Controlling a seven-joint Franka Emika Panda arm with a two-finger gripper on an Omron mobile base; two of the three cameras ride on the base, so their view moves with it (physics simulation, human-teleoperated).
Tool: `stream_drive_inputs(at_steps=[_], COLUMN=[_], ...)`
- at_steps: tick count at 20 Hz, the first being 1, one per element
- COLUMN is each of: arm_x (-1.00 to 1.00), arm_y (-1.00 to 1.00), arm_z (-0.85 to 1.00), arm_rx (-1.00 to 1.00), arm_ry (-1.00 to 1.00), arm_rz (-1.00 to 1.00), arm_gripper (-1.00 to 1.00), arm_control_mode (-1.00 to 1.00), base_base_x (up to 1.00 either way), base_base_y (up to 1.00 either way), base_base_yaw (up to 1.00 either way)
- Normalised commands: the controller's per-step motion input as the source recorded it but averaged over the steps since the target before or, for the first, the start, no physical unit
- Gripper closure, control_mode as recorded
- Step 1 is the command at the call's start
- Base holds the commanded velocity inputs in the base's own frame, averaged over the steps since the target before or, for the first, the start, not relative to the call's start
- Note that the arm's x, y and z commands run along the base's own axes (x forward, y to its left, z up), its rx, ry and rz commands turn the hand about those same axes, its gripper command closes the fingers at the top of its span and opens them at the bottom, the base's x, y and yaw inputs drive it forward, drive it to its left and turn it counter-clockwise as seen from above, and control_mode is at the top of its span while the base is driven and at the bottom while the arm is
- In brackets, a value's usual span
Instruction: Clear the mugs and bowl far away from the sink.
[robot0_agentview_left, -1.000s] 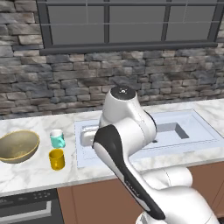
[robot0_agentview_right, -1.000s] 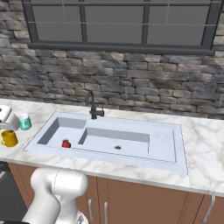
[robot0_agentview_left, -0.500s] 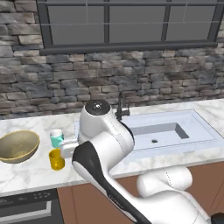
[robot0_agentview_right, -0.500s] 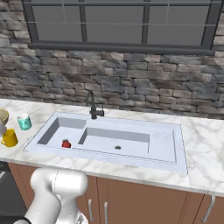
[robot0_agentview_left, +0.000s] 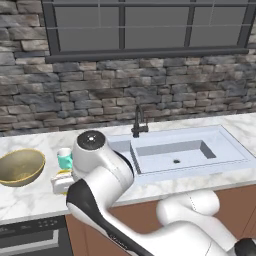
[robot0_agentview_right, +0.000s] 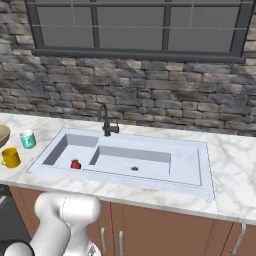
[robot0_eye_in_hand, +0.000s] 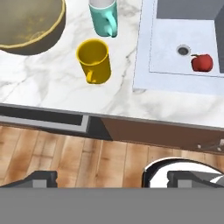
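- Wide tan bowl (robot0_agentview_left: 20, 167) on the marble counter (robot0_agentview_right: 235, 175) at the far left, upright, nothing visible inside; its rim also in the top left corner of the hand view (robot0_eye_in_hand: 30, 24).
- Teal mug (robot0_eye_in_hand: 104, 17) just beside the bowl, between it and the sink, white inside, handle on its side; seen too in the left base view (robot0_agentview_left: 64, 158) and the right base view (robot0_agentview_right: 28, 139).
- Yellow mug (robot0_eye_in_hand: 93, 60) just in front of the teal one, apart from it, upright, empty, with a small handle; near the counter's front edge in the right base view (robot0_agentview_right: 10, 157); mostly hidden behind the arm in the left base view.
- White sink (robot0_agentview_right: 150, 172) set into the counter right of both mugs, dark faucet (robot0_agentview_right: 106, 120) at its back rim.
- Small red round item (robot0_eye_in_hand: 202, 62) lying in the left basin beside the drain, also in the right base view (robot0_agentview_right: 75, 164).
- Arm (robot0_agentview_left: 102, 175) bent over the counter's front edge by the mugs, big white joint blocking part of them.
- Gripper (robot0_eye_in_hand: 113, 179) out in front of the counter, above the wooden floor (robot0_eye_in_hand: 65, 162), pointing toward the mugs, well short of them.
- Fingers (robot0_eye_in_hand: 41, 179) spread wide apart, holding nothing.
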Motion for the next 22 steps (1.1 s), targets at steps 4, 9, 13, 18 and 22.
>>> stream_drive_inputs(at_steps=[4,9,13,18,22], arm_x=[0.16,0.26,0.23,0.23,0.3], arm_y=[0.15,0.0,0.01,0.16,0.24], arm_z=[-0.34,-0.31,-0.2,-0.1,-0.06], arm_rx=[0.02,0.01,0.0,0.0,0.0], arm_ry=[0.0,0.0,0.0,0.0,0.0], arm_rz=[0.0,0.0,0.0,0.0,0.0], arm_gripper=[-1.0,-1.0,-1.0,-1.0,-1.0], arm_control_mode=[-1.0,-1.0,-1.0,-1.0,-1.0], base_base_x=[0.0,0.0,0.0,0.0,0.0], base_base_y=[0.0,0.0,0.0,0.0,0.0], base_base_yaw=[0.0,0.0,0.0,0.0,0.0])
